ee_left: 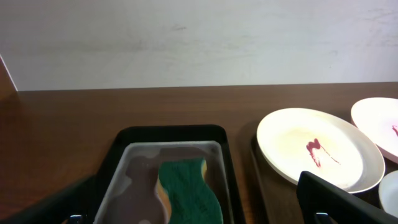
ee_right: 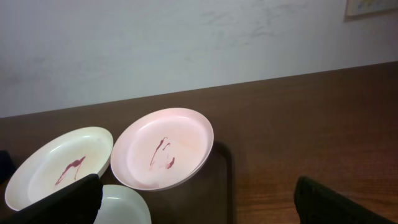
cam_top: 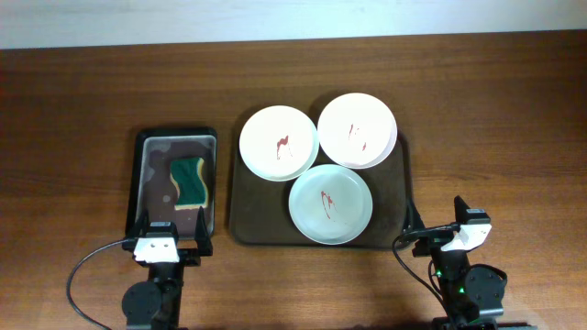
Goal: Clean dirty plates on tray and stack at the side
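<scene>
Overhead alone shows the mint plate point(cam_top: 330, 203) whole on the tray point(cam_top: 255, 209)

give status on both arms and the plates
Left end effector and right end effector open, empty. Three plates on tray, all red-smeared, none stacked. Sponge lies in black tray. Nothing blocking.

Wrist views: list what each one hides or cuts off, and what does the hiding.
Left wrist: the mint plate shows only a sliver, cut by the right edge and a dark finger.
Left wrist: the sponge runs off the bottom edge.
Right wrist: the mint plate's smear lies below the bottom edge.
</scene>
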